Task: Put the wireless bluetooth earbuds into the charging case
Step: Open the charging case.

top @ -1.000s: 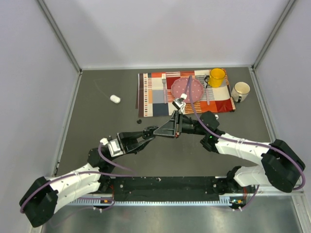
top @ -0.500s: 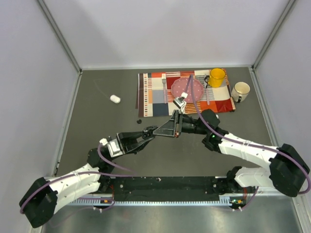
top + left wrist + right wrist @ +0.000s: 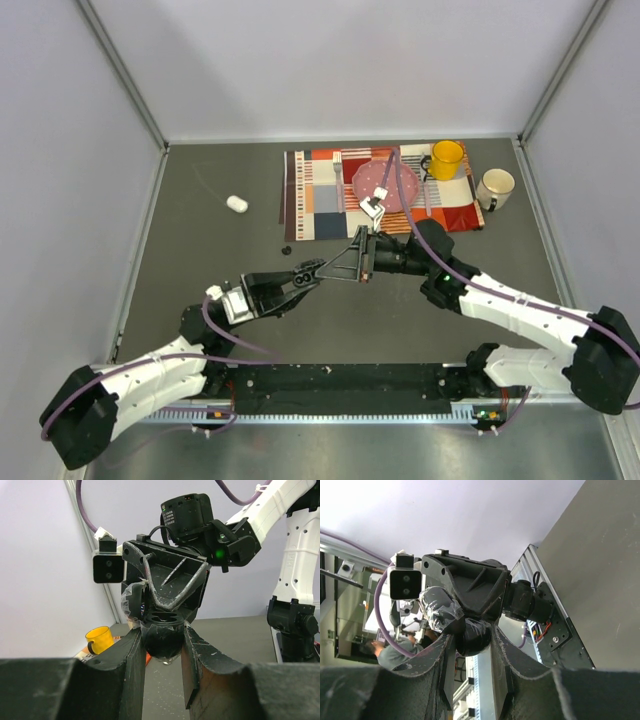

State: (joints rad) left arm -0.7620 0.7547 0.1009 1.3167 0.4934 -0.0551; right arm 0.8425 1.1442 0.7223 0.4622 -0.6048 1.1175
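1. Both end effectors meet above mid-worktop. The left end effector [image 3: 162, 630] is clenched on a black pod [image 3: 161, 647]; the right end effector [image 3: 472, 632] clamps the same black pod from the opposite side. It is held aloft and is probably the case; lid state unreadable.
2. A black bud [image 3: 286, 249] lies loose on the worktop [image 3: 200, 260], just beyond and left of the joined tips, nearer the left arm. Too small to read a long axis.
3. Judgement: one arm must let go before reaching it. Surface flat, open room around the black bud.
4. Farther left, a white pod [image 3: 236, 204], well apart. No white buds made out.
5. Far right: placemat [image 3: 330, 195] with plate [image 3: 400, 185] and yellow mug [image 3: 446, 158]; white mug [image 3: 494, 187] at its edge.
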